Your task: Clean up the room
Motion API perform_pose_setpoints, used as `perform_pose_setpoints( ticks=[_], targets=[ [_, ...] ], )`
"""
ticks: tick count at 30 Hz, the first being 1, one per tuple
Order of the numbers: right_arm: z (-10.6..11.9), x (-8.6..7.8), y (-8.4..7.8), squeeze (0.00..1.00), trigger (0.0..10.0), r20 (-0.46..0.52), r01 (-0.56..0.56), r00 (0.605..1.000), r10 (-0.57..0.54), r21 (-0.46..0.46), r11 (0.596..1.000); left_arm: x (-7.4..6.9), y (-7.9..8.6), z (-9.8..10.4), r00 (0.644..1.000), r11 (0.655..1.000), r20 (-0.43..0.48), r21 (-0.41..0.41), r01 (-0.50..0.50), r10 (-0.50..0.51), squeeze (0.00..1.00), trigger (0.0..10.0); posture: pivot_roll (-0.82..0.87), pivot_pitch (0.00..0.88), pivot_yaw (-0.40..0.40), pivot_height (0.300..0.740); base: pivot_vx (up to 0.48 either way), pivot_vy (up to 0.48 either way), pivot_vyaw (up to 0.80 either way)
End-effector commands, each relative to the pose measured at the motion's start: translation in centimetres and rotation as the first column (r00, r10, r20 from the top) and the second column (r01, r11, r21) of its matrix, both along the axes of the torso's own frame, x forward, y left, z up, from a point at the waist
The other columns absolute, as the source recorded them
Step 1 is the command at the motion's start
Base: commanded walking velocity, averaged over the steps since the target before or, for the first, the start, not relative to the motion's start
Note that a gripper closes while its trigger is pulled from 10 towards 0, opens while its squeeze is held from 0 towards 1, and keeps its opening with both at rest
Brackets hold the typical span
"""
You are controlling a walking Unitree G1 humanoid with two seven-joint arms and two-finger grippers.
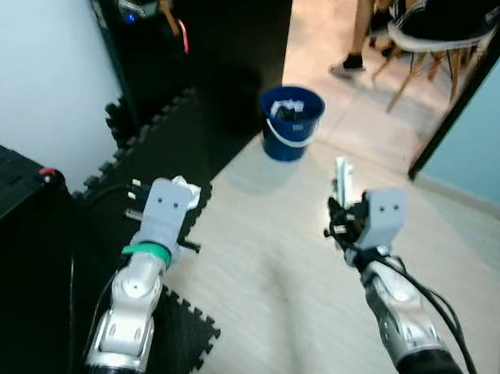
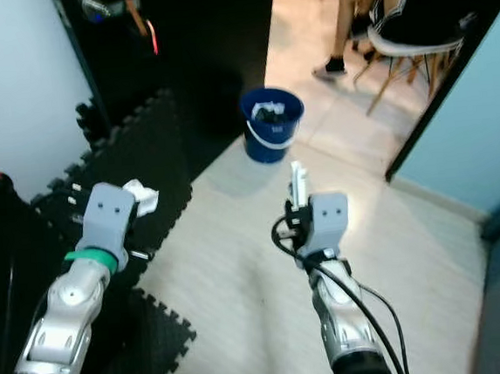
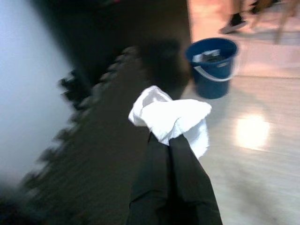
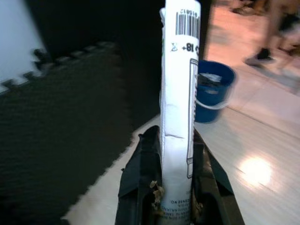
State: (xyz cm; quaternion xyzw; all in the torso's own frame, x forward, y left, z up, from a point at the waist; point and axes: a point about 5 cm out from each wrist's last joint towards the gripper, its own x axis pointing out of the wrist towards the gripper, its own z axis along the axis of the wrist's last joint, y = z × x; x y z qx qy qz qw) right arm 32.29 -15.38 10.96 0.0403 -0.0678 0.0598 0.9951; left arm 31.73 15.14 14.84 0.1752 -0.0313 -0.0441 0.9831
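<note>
The right gripper (image 4: 176, 187) clamps a white tube (image 4: 179, 93) upright. The left gripper (image 3: 169, 140) pinches a white cloth (image 3: 171, 117). A blue bucket (image 1: 292, 122) stands ahead on the floor.

A blue bucket (image 1: 292, 122) and black foam mats (image 1: 155, 151) sit on the floor (image 1: 275, 272).
</note>
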Motion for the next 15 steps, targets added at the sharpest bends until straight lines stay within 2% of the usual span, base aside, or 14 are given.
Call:
perform_pose_setpoints(
  ticks=[1,4,10,15],
  targets=[
    [-1.0,-0.4,0.2,0.0,10.0,-0.028,-0.006,1.0,0.006,-0.004,1.0,-0.4,-0.1,-0.8,1.0,1.0,-0.018,0.006,0.0,0.0,0.0,10.0,0.15,0.047,-0.026,0.74,0.0,0.0,0.68],
    [-0.8,-0.3,0.5,0.0,10.0,-0.021,-0.016,1.0,0.016,0.002,1.0,-0.7,0.1,-1.1,1.0,1.0,-0.026,0.013,-0.006,0.006,0.0,10.0,0.16,0.055,-0.028,0.74,0.0,0.0,0.68],
    [-1.0,-0.1,0.1,0.0,10.0,-0.031,-0.032,0.999,0.031,-0.015,0.999,-1.0,0.4,-1.0,1.0,1.0,-0.02,0.021,-0.021,0.022,0.0,10.0,0.19,0.066,-0.032,0.74,0.0,0.0,0.68],
    [-0.2,0.5,-0.1,0.0,10.0,-0.009,-0.023,1.0,0.023,-0.015,1.0,-0.9,1.0,-1.1,0.999,0.999,-0.023,0.024,-0.042,0.043,0.0,10.0,0.17,0.057,-0.03,0.74,0.0,0.0,0.68]
  ],
)
